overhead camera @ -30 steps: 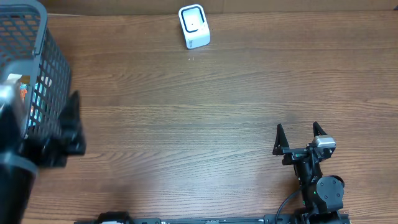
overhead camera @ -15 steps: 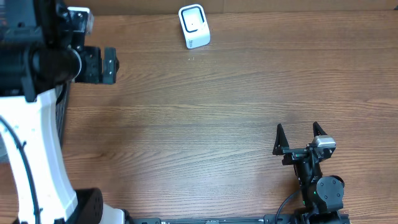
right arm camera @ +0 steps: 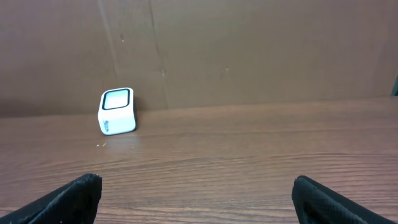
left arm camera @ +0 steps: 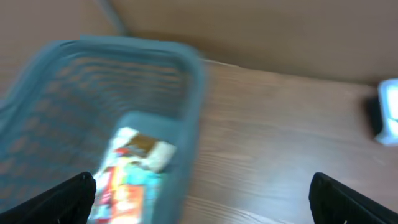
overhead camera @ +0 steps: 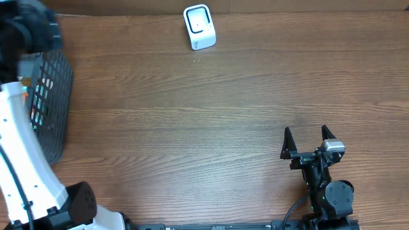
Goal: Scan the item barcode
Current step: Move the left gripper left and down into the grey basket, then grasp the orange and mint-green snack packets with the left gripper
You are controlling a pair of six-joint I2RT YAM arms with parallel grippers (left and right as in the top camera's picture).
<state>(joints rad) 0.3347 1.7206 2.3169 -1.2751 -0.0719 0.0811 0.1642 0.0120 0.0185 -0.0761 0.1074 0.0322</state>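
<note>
Here both the left gripper point(left arm camera: 202, 196) and right gripper point(overhead camera: 306, 134) gape wide, empty (packet point(left arm camera: 134, 171) lies in the basket point(left arm camera: 194, 93))

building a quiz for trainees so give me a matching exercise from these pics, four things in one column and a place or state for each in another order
Things: 1 basket; 2 scanner; 3 packet; 4 right pincer
Matches: a open and empty; b white, by the back edge of the table; c inside the basket; d mesh walls, at the left side
Pairs: 1-d; 2-b; 3-c; 4-a
</note>
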